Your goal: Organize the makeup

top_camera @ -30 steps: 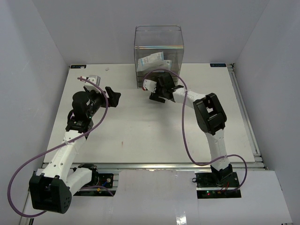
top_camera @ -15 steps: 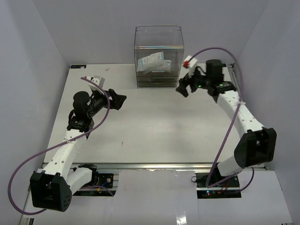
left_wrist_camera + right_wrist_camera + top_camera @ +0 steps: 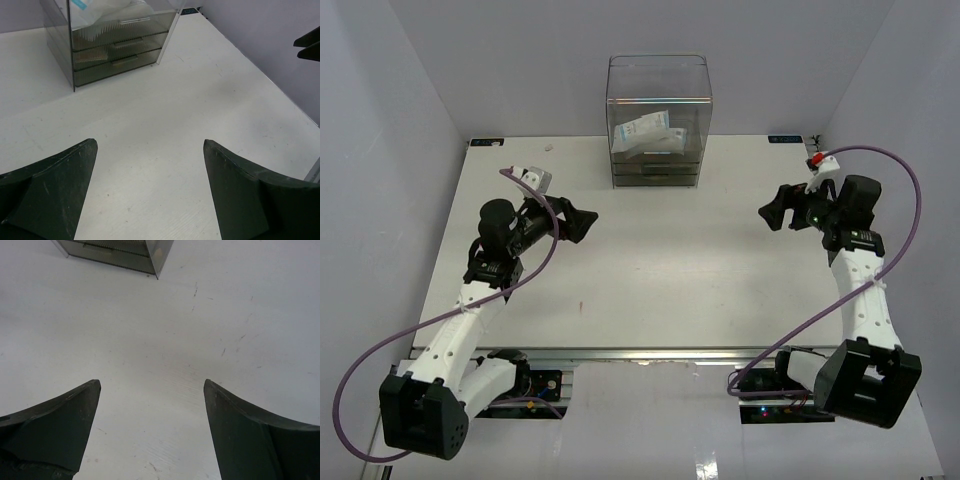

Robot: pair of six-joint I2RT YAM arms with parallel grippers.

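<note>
Top external view: left arm point(image 3: 460, 310) reaches forward along the left side, wrist turned right, jaws spread wide and empty over the worktop point(image 3: 650, 290). Right arm point(image 3: 865, 300) stands by the right edge, wrist pointing left, jaws wide, holding nothing. White-blue sachet packets point(image 3: 645, 132) lie inside the clear drawer box point(image 3: 658, 80) at the far edge, well apart from both arms.

Wide-spread right gripper point(image 3: 151, 385), white table point(image 3: 200, 330), drawer box point(image 3: 125, 252) corner ahead
</note>
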